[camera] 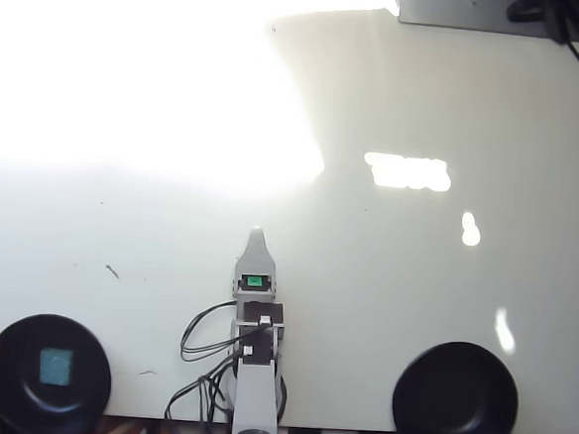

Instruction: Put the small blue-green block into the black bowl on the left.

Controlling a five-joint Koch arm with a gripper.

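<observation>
**A:** Nearest the camera's lower edge, the small blue-green block [57,367] lies flat inside the left black bowl [4,396]. How would it handle?

**B:** Likely light, rigid, square-edged; opposite flat sides suit a pinch.

**A:** And the arm?

**B:** Its fingers [256,237] point up the white bench [395,274], empty; only one tip shows, so their spread cannot be told. A second black bowl [456,393] sits right.
</observation>
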